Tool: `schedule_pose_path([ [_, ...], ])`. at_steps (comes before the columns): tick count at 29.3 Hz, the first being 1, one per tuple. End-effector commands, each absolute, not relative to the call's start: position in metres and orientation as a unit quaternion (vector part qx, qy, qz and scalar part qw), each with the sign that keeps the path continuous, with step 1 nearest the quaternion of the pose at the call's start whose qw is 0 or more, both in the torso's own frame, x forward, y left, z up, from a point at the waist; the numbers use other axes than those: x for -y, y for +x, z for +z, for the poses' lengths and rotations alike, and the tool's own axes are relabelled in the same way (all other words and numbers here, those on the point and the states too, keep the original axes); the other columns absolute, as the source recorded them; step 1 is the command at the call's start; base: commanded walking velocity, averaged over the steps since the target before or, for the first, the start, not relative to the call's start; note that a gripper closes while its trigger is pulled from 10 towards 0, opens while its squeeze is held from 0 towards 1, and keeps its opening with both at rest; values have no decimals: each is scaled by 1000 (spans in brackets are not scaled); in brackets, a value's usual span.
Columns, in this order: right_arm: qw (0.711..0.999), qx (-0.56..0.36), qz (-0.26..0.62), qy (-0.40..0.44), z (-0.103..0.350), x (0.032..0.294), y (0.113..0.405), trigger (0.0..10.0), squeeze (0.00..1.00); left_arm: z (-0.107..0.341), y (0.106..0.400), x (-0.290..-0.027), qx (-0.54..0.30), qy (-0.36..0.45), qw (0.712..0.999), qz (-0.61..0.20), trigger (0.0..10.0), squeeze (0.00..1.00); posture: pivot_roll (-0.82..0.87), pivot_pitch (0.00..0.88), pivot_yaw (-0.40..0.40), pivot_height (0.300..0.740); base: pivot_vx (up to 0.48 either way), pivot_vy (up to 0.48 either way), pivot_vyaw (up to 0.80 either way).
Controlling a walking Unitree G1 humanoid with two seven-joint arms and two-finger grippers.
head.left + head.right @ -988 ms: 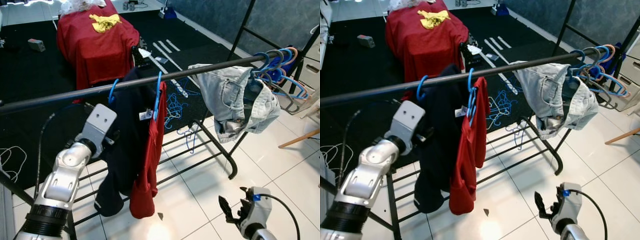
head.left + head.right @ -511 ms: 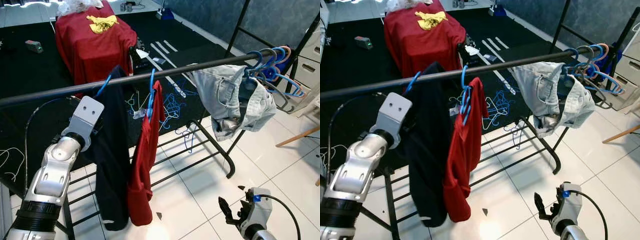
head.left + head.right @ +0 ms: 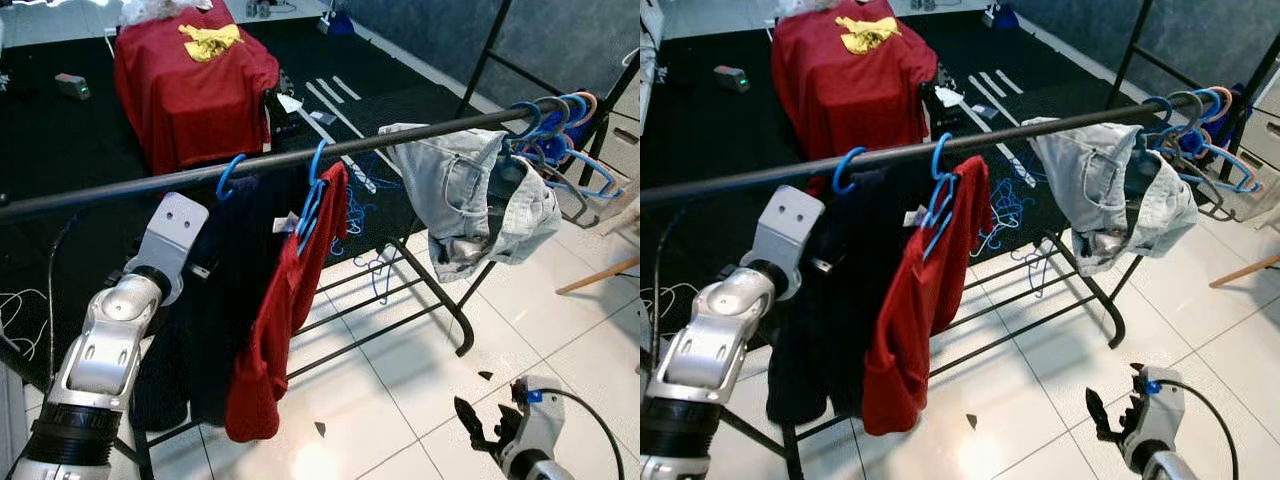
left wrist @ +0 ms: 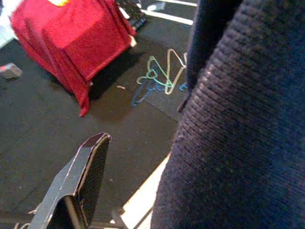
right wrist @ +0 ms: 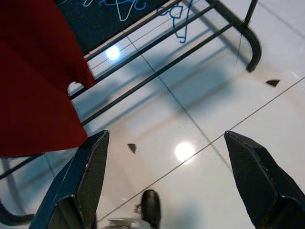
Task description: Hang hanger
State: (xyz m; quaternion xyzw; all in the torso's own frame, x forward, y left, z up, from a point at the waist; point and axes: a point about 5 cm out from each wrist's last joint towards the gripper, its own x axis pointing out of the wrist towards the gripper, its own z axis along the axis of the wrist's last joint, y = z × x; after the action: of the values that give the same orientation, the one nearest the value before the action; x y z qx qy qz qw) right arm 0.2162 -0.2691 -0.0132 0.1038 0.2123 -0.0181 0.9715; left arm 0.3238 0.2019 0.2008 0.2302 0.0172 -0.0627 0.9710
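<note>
Two blue hangers (image 3: 940, 190) on rail (image 3: 1040, 128) — clothes hanging.

I count one rail (image 3: 400, 140) across my view. Three garments hang on it: one dark garment (image 3: 215, 300) at about eight o'clock, one red shirt (image 3: 285, 320) beside it, one pale denim piece (image 3: 480, 200) at two o'clock. Two blue hangers (image 3: 318, 185) carry the first two. A bunch of empty hangers (image 3: 560, 135) crowds the two o'clock end; I cannot count them. One red-draped table (image 3: 190, 85) stands at eleven o'clock.
</note>
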Motion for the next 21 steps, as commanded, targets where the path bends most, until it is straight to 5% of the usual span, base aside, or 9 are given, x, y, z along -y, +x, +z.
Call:
schedule_pose_path([
  [1,969,-219,-17,110,-21,254,212,10000,0,218,322,-210,-14,238,969,-60,10000,1000,22,183,-60,740,0,0,0],
  [9,970,-215,-12,114,-21,244,214,10000,0,227,322,-209,-7,227,972,-68,10000,1000,25,184,-62,740,0,0,0],
  [10,970,-215,-11,116,-21,244,214,10000,0,233,320,-203,5,180,978,-101,10000,0,25,185,-63,740,0,0,0],
  [14,966,-222,-19,129,-25,262,204,10000,0,247,308,-194,22,61,971,-229,10000,0,25,185,-67,740,0,0,0],
  [21,964,-226,-24,134,-26,273,198,10000,0,247,289,-190,16,14,937,-349,10000,0,24,184,-67,740,0,0,0],
])
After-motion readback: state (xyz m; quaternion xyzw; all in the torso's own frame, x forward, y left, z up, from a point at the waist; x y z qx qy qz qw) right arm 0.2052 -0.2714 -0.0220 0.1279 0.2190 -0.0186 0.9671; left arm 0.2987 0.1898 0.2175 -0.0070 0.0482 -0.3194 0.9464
